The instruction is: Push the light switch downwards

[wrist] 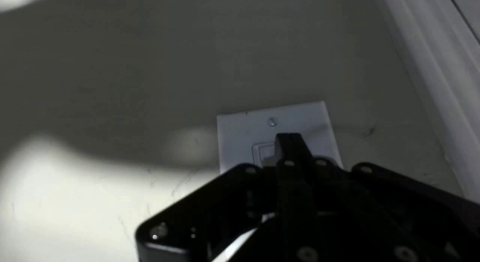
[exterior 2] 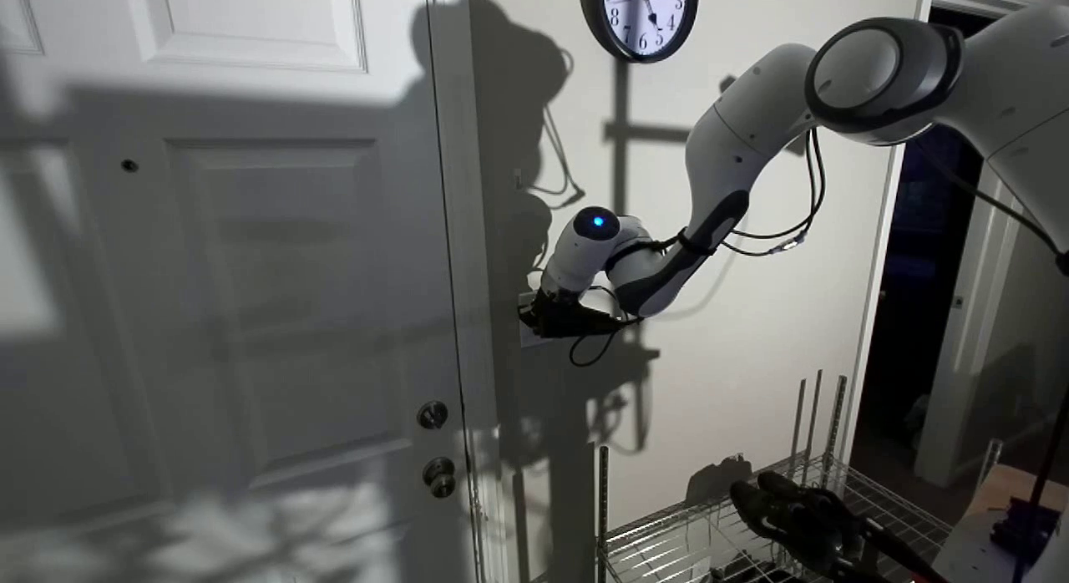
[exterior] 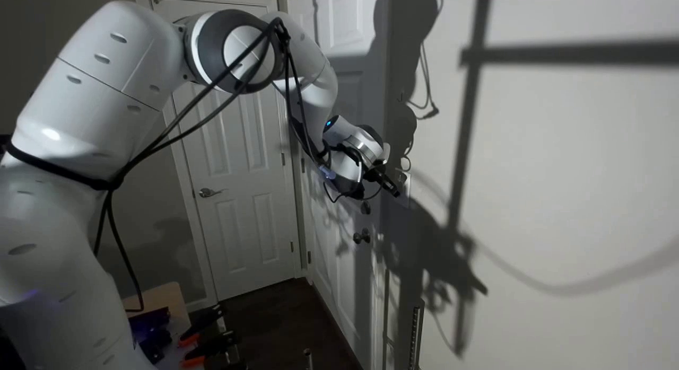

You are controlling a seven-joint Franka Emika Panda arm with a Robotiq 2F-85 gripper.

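By the rectangular light switch (wrist: 266, 148), a black pincer (wrist: 288, 137).

Strong light throws the arm's (exterior 2: 735, 140) shadow (exterior 2: 514, 240) onto the wall (exterior 2: 727, 382) beside the door (exterior 2: 292, 316); farther from the door, the wall glows pale. The door is dim, dappled bright. The wrist view is soft, the gripper (wrist: 289, 138) near-black.

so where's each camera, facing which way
An exterior view: beside the white jointed arm, facing the lever-handled white door; arm, black gripper show.
An exterior view: opposite the white wall, facing it; arm, gripper show.
Wrist view: behind the gripper, facing the pale rectangular light switch; gripper only.
Both exterior views share the knobbed white door.
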